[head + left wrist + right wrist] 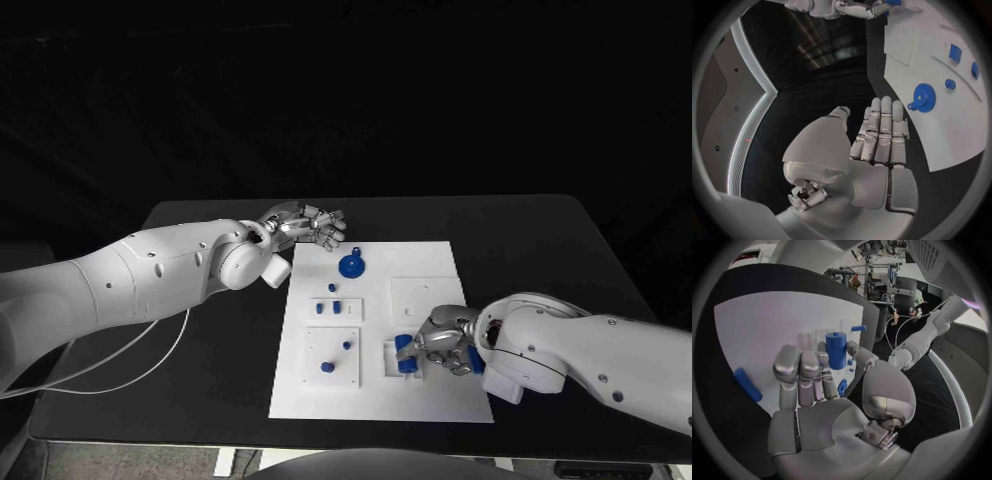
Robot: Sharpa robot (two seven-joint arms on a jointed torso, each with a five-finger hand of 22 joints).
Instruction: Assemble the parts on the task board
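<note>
The robot's right hand (440, 340) worked above the lower right of the white task board (433, 400), its fingers bent around a single blue cylinder; its wrist view showed it upright between the thumb and fingertips, and whether they actually gripped it could not be told. A long blue bar (747, 384) lay flat on the board to one side of that hand. The left hand (306, 225) hung at the board's upper left corner, over the black bench (577, 240), fingers straight and close together, holding nothing. A blue gear (352, 266) sat on the board near it, with smaller blue pegs (333, 288) just below. The likely risk lay with the right hand: its fingers were close around the one cylinder, so a stray finger could tip it. Were the cylinder lowered tilted, it might jam instead of seating.
</note>
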